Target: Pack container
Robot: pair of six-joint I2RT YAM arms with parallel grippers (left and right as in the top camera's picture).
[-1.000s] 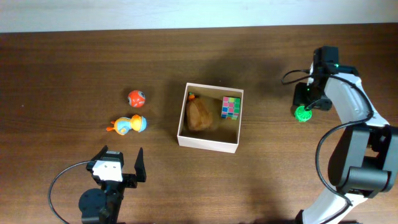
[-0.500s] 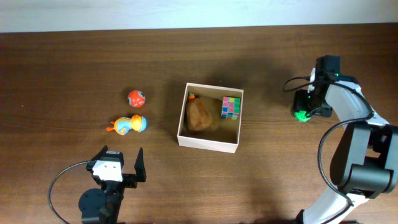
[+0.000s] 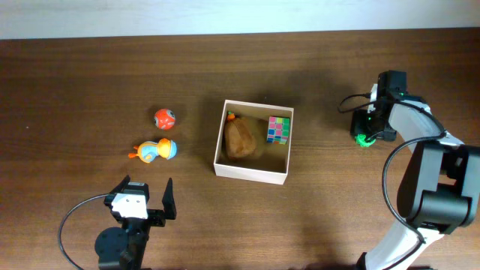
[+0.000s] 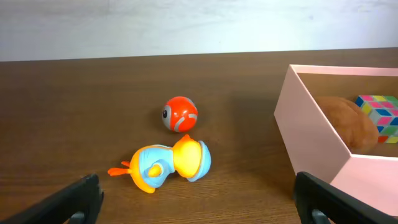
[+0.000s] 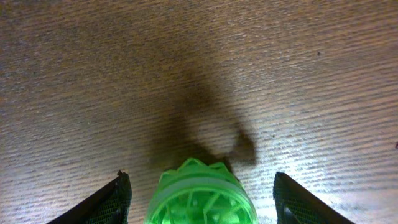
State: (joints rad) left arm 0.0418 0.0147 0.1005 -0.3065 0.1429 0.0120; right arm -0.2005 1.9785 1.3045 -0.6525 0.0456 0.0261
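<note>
The container sits on the bench, ahead and right of the left tool and well left of the right tool. It holds a brown lump, a multicoloured cube and a small orange piece. The left tool gapes wide, empty. The right tool stands open astride a green ribbed toy.

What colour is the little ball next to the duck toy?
The ball is orange-red with a small grey spot, clearest in the left wrist view.
</note>
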